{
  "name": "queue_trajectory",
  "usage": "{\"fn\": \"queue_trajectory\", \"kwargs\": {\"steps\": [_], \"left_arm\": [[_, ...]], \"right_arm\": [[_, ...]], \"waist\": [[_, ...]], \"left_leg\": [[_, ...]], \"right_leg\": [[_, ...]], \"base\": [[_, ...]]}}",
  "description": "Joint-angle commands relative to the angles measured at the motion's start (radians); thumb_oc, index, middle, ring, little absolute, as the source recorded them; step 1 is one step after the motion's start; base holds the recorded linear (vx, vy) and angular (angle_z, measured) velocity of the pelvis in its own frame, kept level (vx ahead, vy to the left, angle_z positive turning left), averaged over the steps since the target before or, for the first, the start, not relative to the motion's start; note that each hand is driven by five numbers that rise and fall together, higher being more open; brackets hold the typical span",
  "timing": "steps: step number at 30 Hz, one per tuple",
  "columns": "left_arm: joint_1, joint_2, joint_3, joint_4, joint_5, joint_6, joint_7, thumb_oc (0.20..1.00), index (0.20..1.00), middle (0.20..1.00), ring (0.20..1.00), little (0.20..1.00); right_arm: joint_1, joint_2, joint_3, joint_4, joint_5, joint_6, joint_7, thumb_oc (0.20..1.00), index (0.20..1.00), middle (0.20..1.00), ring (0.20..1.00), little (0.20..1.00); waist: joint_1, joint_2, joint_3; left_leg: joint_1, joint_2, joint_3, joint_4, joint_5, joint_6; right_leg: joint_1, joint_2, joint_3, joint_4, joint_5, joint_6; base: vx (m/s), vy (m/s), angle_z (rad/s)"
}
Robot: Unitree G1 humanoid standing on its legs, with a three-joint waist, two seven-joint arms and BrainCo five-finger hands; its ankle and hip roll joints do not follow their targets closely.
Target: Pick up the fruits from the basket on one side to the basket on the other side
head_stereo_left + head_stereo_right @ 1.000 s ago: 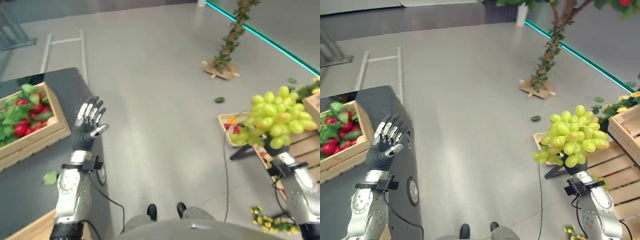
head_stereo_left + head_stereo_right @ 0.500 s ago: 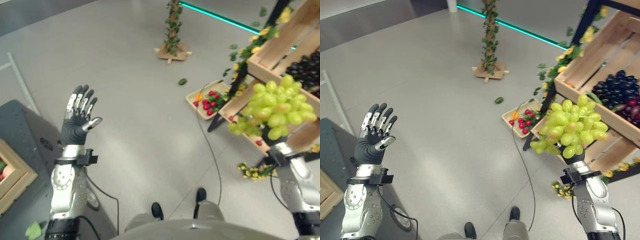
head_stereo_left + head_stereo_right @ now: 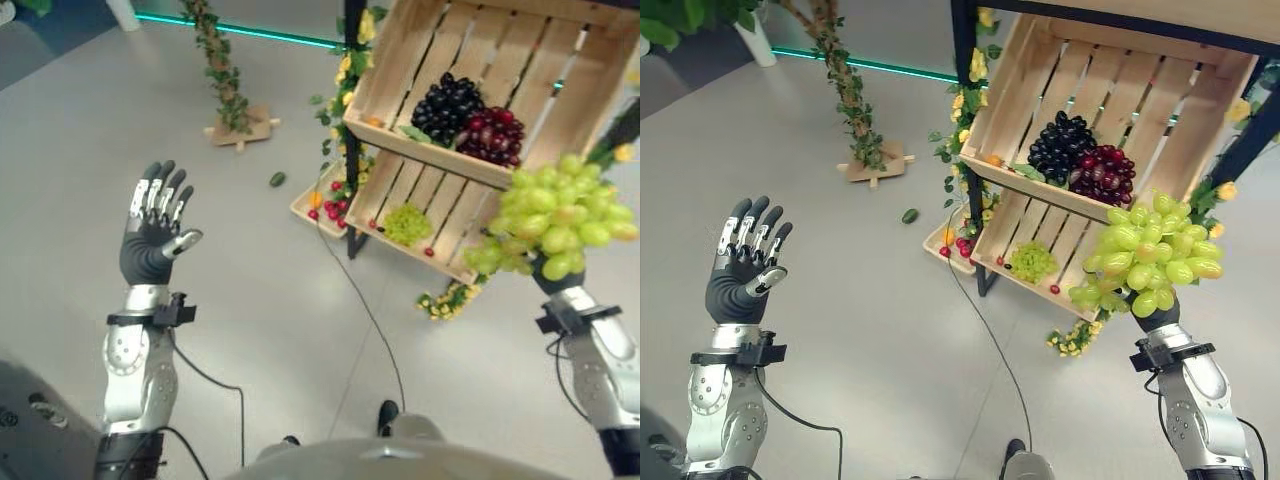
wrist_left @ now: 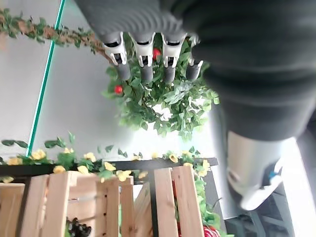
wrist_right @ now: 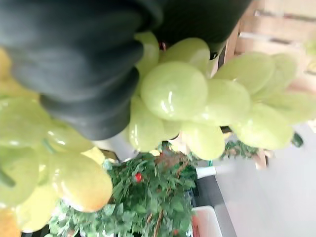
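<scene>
holding green grapes, right robot hand beside crate

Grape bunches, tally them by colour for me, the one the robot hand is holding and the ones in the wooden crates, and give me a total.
Green: 2, the big bunch on the right robot hand and a small bunch in the lower crate
Dark purple: 1, upper crate
Red: 1, upper crate
Total: 4
</scene>
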Motion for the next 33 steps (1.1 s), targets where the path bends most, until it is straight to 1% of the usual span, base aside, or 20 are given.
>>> {"fn": "queue_trajectory", "kwargs": {"steps": [1,2,3,4,6,7,8,9,10,11,12,13,14,16,18,20,21,24,31,33], "left_arm": [[-0.02,0.042,0.006,-0.023,0.028,-0.036,0.015,1.0,1.0,1.0,1.0,1.0],[-0.031,0.045,-0.005,-0.013,0.032,-0.036,0.023,1.0,1.0,1.0,1.0,1.0],[-0.034,0.049,-0.007,-0.011,0.035,-0.035,0.026,1.0,1.0,1.0,1.0,1.0],[-0.035,0.052,-0.01,-0.012,0.044,-0.035,0.03,1.0,1.0,1.0,1.0,1.0],[-0.032,0.059,-0.015,-0.012,0.056,-0.035,0.036,1.0,1.0,1.0,1.0,1.0],[-0.03,0.059,-0.018,-0.012,0.054,-0.034,0.039,1.0,1.0,1.0,1.0,1.0],[-0.025,0.057,-0.021,-0.014,0.058,-0.031,0.047,1.0,1.0,1.0,1.0,1.0],[-0.016,0.056,-0.021,-0.02,0.061,-0.029,0.049,1.0,1.0,1.0,1.0,1.0],[-0.012,0.052,-0.021,-0.022,0.063,-0.029,0.054,1.0,1.0,1.0,1.0,1.0],[-0.006,0.056,-0.017,-0.022,0.069,-0.035,0.068,1.0,1.0,1.0,1.0,1.0],[-0.006,0.056,-0.018,-0.021,0.069,-0.036,0.068,1.0,1.0,1.0,1.0,1.0],[-0.005,0.061,-0.023,-0.02,0.073,-0.036,0.068,1.0,1.0,1.0,1.0,1.0],[-0.003,0.059,-0.028,-0.019,0.071,-0.037,0.067,1.0,1.0,1.0,1.0,1.0],[-0.006,0.059,-0.025,-0.018,0.067,-0.036,0.057,1.0,1.0,1.0,1.0,1.0],[-0.004,0.063,-0.028,-0.016,0.069,-0.037,0.049,1.0,1.0,1.0,1.0,1.0],[-0.003,0.065,-0.029,-0.012,0.071,-0.036,0.051,1.0,1.0,1.0,1.0,1.0],[0.006,0.069,-0.023,-0.014,0.07,-0.035,0.051,1.0,1.0,1.0,1.0,1.0],[0.019,0.078,-0.013,-0.022,0.084,-0.032,0.054,1.0,1.0,1.0,1.0,1.0],[0.013,0.112,-0.01,-0.036,0.127,-0.032,0.059,1.0,1.0,1.0,1.0,1.0],[0.003,0.119,-0.014,-0.029,0.141,-0.029,0.068,1.0,1.0,1.0,1.0,1.0]], "right_arm": [[-0.071,-0.001,-0.057,-0.06,0.031,-0.062,-0.002,0.2,0.2,0.2,0.2,0.2],[-0.07,0.006,-0.061,-0.065,0.049,-0.07,-0.007,0.2,0.2,0.2,0.2,0.2],[-0.075,0.004,-0.059,-0.064,0.054,-0.073,-0.011,0.2,0.2,0.2,0.2,0.2],[-0.081,0.005,-0.056,-0.064,0.063,-0.076,-0.012,0.2,0.2,0.2,0.2,0.2],[-0.09,0.005,-0.046,-0.063,0.078,-0.08,-0.02,0.2,0.2,0.2,0.2,0.2],[-0.095,0.002,-0.04,-0.061,0.075,-0.082,-0.025,0.2,0.2,0.2,0.2,0.2],[-0.105,0.004,-0.029,-0.057,0.071,-0.085,-0.035,0.2,0.2,0.2,0.2,0.2],[-0.109,0.009,-0.027,-0.054,0.065,-0.083,-0.045,0.2,0.2,0.2,0.2,0.2],[-0.113,0.009,-0.022,-0.048,0.06,-0.086,-0.048,0.2,0.2,0.2,0.2,0.2],[-0.118,0.01,-0.015,-0.035,0.052,-0.1,-0.055,0.2,0.2,0.2,0.2,0.2],[-0.118,0.01,-0.014,-0.034,0.052,-0.101,-0.055,0.2,0.2,0.2,0.2,0.2],[-0.127,0.005,-0.008,-0.025,0.038,-0.104,-0.066,0.2,0.2,0.2,0.2,0.2],[-0.144,0.003,0.003,-0.008,0.019,-0.113,-0.082,0.2,0.2,0.2,0.2,0.2],[-0.142,0.005,-0.004,-0.008,0.011,-0.106,-0.073,0.2,0.2,0.2,0.2,0.2],[-0.148,0.023,0.007,0.009,-0.003,-0.113,-0.083,0.2,0.2,0.2,0.2,0.2],[-0.147,0.029,0.011,0.01,-0.006,-0.11,-0.084,0.2,0.2,0.2,0.2,0.2],[-0.146,0.031,0.019,0.006,-0.025,-0.108,-0.087,0.2,0.2,0.2,0.2,0.2],[-0.129,0.047,0.003,0.009,-0.029,-0.105,-0.087,0.2,0.2,0.2,0.2,0.2],[-0.084,0.078,-0.018,0.013,-0.055,-0.099,-0.083,0.2,0.2,0.2,0.2,0.2],[-0.08,0.086,-0.02,0.01,-0.063,-0.101,-0.085,0.2,0.2,0.2,0.2,0.2]], "waist": [[-0.011,-0.068,-0.028],[-0.025,-0.087,-0.023],[-0.024,-0.097,-0.018],[-0.02,-0.106,-0.007],[0.007,-0.126,0.022],[0.023,-0.136,0.038],[0.041,-0.145,0.05],[0.058,-0.145,0.051],[0.073,-0.142,0.051],[0.09,-0.133,0.047],[0.089,-0.135,0.047],[0.106,-0.129,0.052],[0.104,-0.129,0.048],[0.093,-0.123,0.046],[0.072,-0.117,0.027],[0.069,-0.116,0.023],[0.064,-0.116,0.02],[0.06,-0.116,0.015],[0.046,-0.108,0.012],[0.035,-0.106,0.017]], "left_leg": [[0.014,-0.043,0.015,0.057,-0.053,-0.003],[-0.01,-0.009,0.023,0.151,-0.056,-0.018],[-0.034,0.017,0.024,0.229,-0.042,-0.031],[-0.069,0.062,0.014,0.343,-0.005,-0.054],[-0.125,0.1,-0.045,0.491,0.069,-0.075],[-0.156,0.081,-0.096,0.549,0.072,-0.077],[-0.192,0.041,-0.162,0.559,0.057,-0.067],[-0.228,-0.011,-0.215,0.508,0.024,-0.051],[-0.254,-0.038,-0.254,0.431,0.01,-0.037],[-0.269,-0.046,-0.327,0.292,0.019,-0.027],[-0.262,-0.05,-0.327,0.282,0.023,-0.027],[-0.272,-0.082,-0.391,0.247,0.031,-0.029],[-0.262,-0.104,-0.415,0.245,0.015,-0.023],[-0.238,-0.096,-0.392,0.213,0.017,-0.018],[-0.178,-0.109,-0.367,0.153,-0.001,-0.002],[-0.165,-0.109,-0.353,0.142,-0.004,0.002],[-0.147,-0.112,-0.332,0.125,-0.015,0.014],[-0.132,-0.118,-0.306,0.116,-0.036,0.029],[-0.114,-0.146,-0.298,0.122,-0.075,0.062],[-0.094,-0.158,-0.302,0.114,-0.081,0.073]], "right_leg": [[0.067,0.011,0.058,-0.08,0.039,0.086],[0.076,0.025,0.075,-0.08,0.028,0.068],[0.089,0.038,0.085,-0.086,0.021,0.054],[0.11,0.062,0.098,-0.095,0.011,0.032],[0.142,0.084,0.132,-0.101,0.002,0.002],[0.15,0.086,0.148,-0.101,0.003,-0.007],[0.154,0.087,0.169,-0.1,0.001,-0.012],[0.159,0.088,0.184,-0.105,0.0,-0.008],[0.17,0.09,0.198,-0.114,0.001,0.003],[0.17,0.1,0.218,-0.11,-0.006,0.017],[0.171,0.097,0.218,-0.109,-0.008,0.018],[0.182,0.103,0.236,-0.101,-0.02,0.022],[0.175,0.1,0.25,-0.093,-0.014,0.026],[0.175,0.103,0.25,-0.084,-0.019,0.029],[0.159,0.098,0.276,-0.081,-0.018,0.037],[0.154,0.094,0.287,-0.083,-0.016,0.041],[0.147,0.085,0.307,-0.086,-0.012,0.049],[0.141,0.069,0.321,-0.077,-0.014,0.067],[0.093,0.036,0.333,0.054,-0.018,0.109],[0.042,0.027,0.336,0.173,0.03,0.131]], "base": [[0.07,-0.218,0.07],[0.08,-0.245,0.03],[0.12,-0.366,-0.07],[0.11,-0.293,-0.15],[0.08,-0.237,-0.47],[0.02,-0.117,-0.73],[0.04,-0.039,-0.89],[0.09,0.029,-0.94],[0.19,0.085,-0.82],[0.16,0.071,-0.55],[0.17,0.073,-0.53],[0.09,0.041,-0.68],[0.12,0.069,-0.63],[0.09,0.088,-0.9],[0.14,0.181,-0.67],[0.08,0.121,-0.43],[0.07,0.135,-0.52],[0.1,0.171,-0.35],[0.06,0.164,-0.02],[0.03,0.174,0.04]]}}
